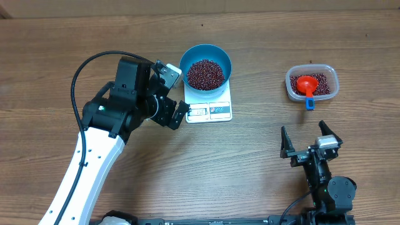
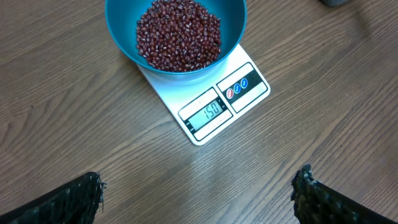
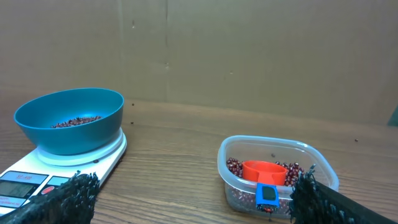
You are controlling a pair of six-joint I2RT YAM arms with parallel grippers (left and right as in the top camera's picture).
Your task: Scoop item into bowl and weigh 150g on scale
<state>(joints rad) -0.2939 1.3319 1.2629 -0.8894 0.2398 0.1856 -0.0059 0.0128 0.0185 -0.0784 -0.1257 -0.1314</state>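
Wood-grain counter point(image 1: 262, 175) fills overhead frame; plain brown board wall point(image 3: 249, 56) across upper right-wrist view; even light.

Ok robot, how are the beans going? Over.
Both open, empty: left gripper, right gripper. Heap of dark red-brown beans in round blue bowl on flat white scale; display reads 150. Nothing blocking.

You are working on a brown wood-grain table point(image 1: 94, 37). Two things rest directly on it. The white scale point(image 1: 209, 111) sits near the middle toward the far side, its display edge turned toward the arms. A clear plastic tub point(image 1: 335, 80) sits well apart to the right, roughly level with the scale.
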